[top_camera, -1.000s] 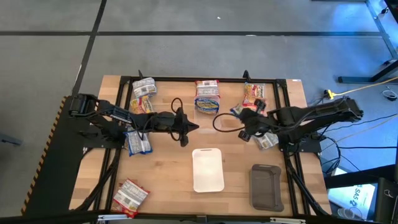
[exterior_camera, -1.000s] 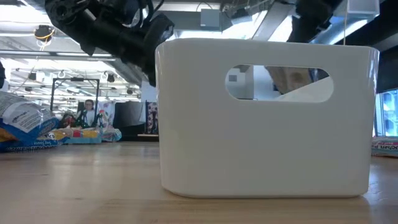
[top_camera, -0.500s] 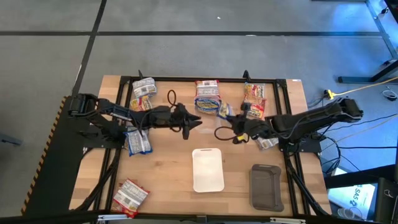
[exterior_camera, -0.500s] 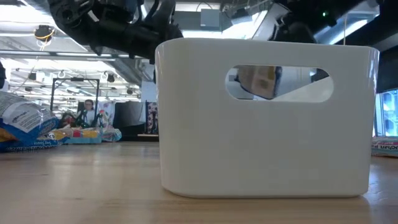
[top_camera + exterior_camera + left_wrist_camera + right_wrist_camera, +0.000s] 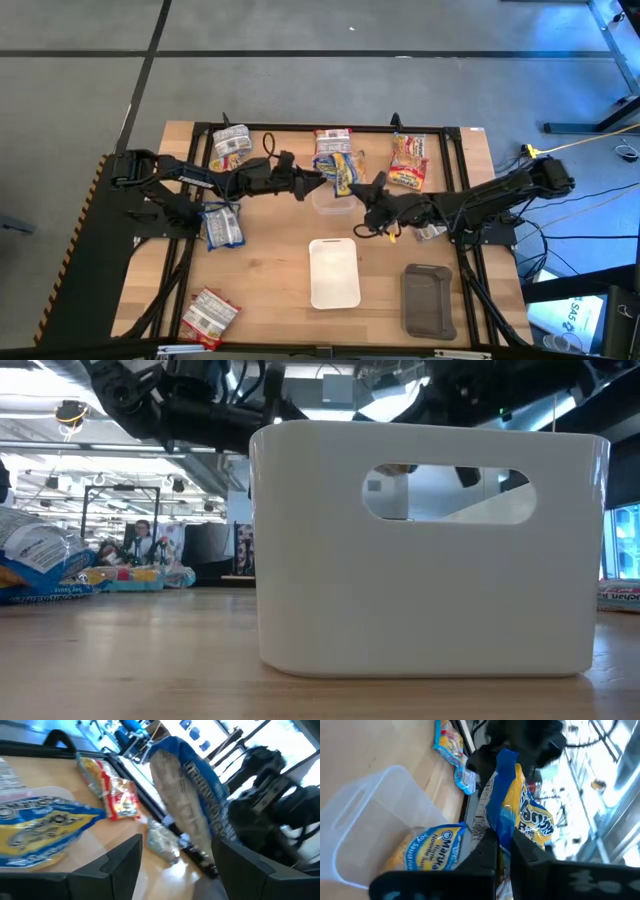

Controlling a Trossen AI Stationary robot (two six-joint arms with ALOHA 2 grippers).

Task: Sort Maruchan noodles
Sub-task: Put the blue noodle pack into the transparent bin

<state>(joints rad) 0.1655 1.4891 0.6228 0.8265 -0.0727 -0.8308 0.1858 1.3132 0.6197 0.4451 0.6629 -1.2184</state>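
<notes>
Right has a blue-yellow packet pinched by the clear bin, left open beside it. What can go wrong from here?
1. The right gripper pinches the blue-yellow packet only near one edge, so it may slip or swing during a move.
2. The open left gripper sits close by, so the arms might clip each other.
3. The clear bin looks light, so a nudge could shift it.

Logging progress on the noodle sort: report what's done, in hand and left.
Done: one blue-yellow packet lies in the clear container. In hand: the right gripper pinches a second blue packet; the left gripper is open nearby. Left: loose packets, including a silver-grey packet and a red-orange packet.
</notes>
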